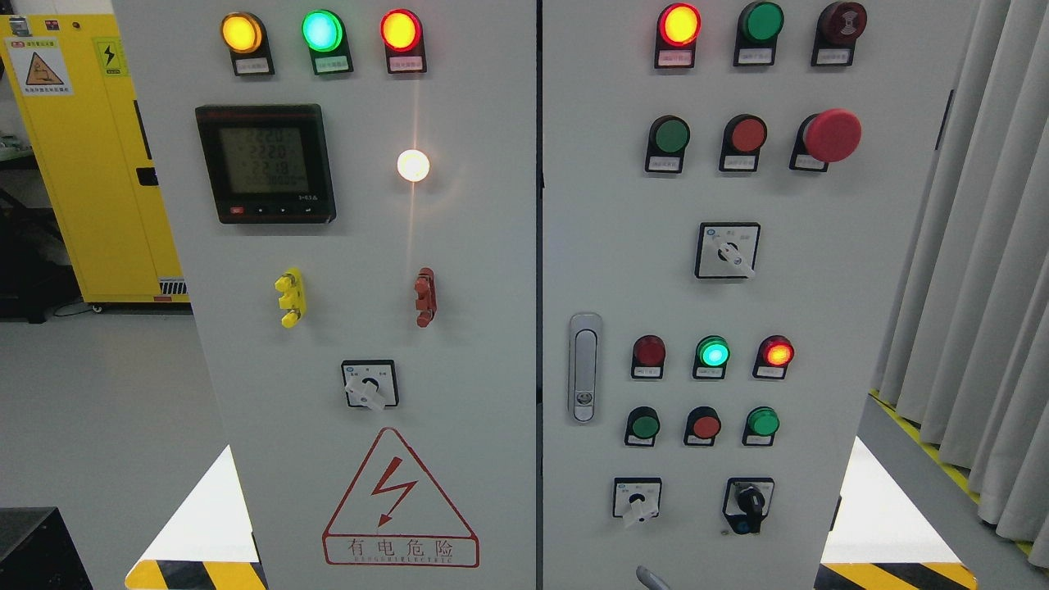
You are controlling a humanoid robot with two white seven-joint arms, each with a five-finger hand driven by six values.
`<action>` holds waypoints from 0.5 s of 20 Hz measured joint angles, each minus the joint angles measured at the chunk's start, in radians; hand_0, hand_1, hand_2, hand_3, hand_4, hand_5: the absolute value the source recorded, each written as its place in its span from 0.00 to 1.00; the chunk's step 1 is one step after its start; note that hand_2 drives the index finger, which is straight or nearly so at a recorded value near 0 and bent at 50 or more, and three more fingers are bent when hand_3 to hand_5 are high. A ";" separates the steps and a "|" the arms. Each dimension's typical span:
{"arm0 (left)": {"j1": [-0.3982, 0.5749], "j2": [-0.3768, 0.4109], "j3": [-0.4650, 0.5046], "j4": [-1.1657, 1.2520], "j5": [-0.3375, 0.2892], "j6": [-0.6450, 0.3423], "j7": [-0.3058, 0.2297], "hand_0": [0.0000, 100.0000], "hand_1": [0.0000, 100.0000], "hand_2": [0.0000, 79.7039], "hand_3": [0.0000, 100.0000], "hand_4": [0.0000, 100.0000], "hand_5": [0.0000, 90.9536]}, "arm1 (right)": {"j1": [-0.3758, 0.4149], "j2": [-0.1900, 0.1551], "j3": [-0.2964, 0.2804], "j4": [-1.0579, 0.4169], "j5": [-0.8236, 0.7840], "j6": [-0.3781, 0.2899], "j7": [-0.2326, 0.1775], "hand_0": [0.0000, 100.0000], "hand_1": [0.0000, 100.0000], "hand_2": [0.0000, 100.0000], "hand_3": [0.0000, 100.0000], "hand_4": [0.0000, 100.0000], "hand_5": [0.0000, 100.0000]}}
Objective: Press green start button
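I'm looking straight at a grey two-door control cabinet [492, 328]. No robot hand in frame that I can identify, so I can't tell whether the fingers are spread or curled — there's only a small grey sliver at the bottom edge [653, 578], too little to say what it is.

Which one is the green start button? I can't read the labels. Candidates on the right door: an unlit green button [671, 136] in the second row, left of a red button [747, 134] and the big red mushroom button [831, 135]; lower down, two more green buttons [645, 425] [763, 421] flank a red one [705, 425].

Lit lamps on the right door: red at top [679, 24], then green [712, 353] and red-orange [777, 353] in the lower lamp row. Left door top row: amber [242, 33], green [322, 30] and red [401, 30], all lit — below them a digital meter [265, 162] and a bright white lamp [413, 165].

Door latch [583, 368] sits just right of the seam. Yellow cabinet [90, 164] is off to the left, grey curtain [983, 246] to the right.
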 measured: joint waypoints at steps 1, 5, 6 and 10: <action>0.000 0.000 0.000 0.000 0.000 0.000 0.000 0.12 0.56 0.00 0.00 0.00 0.00 | 0.000 0.000 0.000 0.000 0.000 0.000 0.000 0.40 0.59 0.00 0.14 0.20 0.15; 0.000 0.000 0.000 0.000 0.000 0.000 0.000 0.12 0.56 0.00 0.00 0.00 0.00 | 0.000 0.000 0.000 0.000 0.000 0.000 -0.001 0.40 0.59 0.00 0.14 0.20 0.15; 0.000 0.000 0.000 0.000 0.000 0.000 0.000 0.12 0.56 0.00 0.00 0.00 0.00 | 0.000 0.000 0.000 0.000 0.000 0.000 -0.002 0.39 0.60 0.00 0.18 0.25 0.18; 0.000 0.000 0.000 0.000 0.000 0.000 0.000 0.12 0.56 0.00 0.00 0.00 0.00 | 0.000 0.000 -0.004 -0.001 0.050 0.005 -0.003 0.40 0.74 0.00 0.65 0.77 0.75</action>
